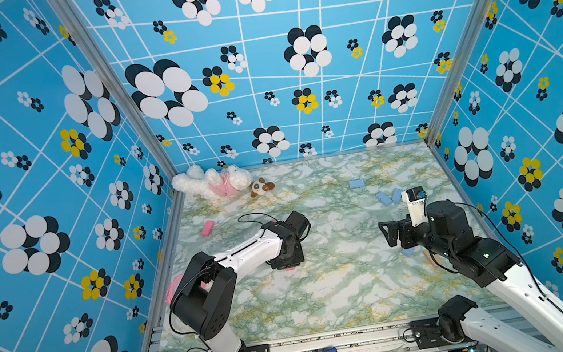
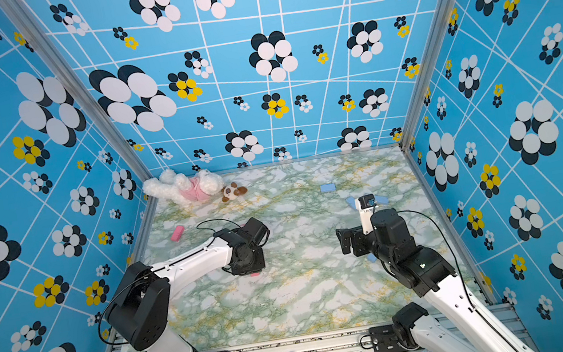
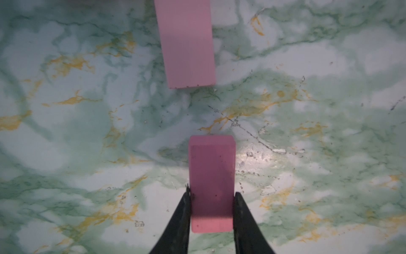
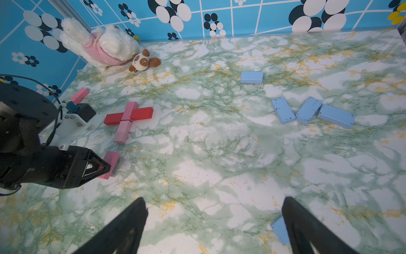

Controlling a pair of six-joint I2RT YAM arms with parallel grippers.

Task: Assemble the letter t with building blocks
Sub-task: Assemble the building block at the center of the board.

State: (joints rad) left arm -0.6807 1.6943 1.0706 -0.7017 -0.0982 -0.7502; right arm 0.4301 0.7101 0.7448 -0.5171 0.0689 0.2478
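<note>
On the left, we judge the small flat pink rectangular block point(image 3: 212, 167) light, stiff and smooth-sided, best pinched across its narrow width. Our left gripper point(image 3: 212, 194) clamps it so, in line with the laid pink stem block point(image 3: 186, 44) but apart from it. Our right gripper point(image 4: 214, 199) gapes wide, empty.

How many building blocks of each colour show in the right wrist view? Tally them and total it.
pink flat rectangular blocks: 4
red flat rectangular blocks: 2
light blue flat rectangular blocks: 5
Total: 11
</note>
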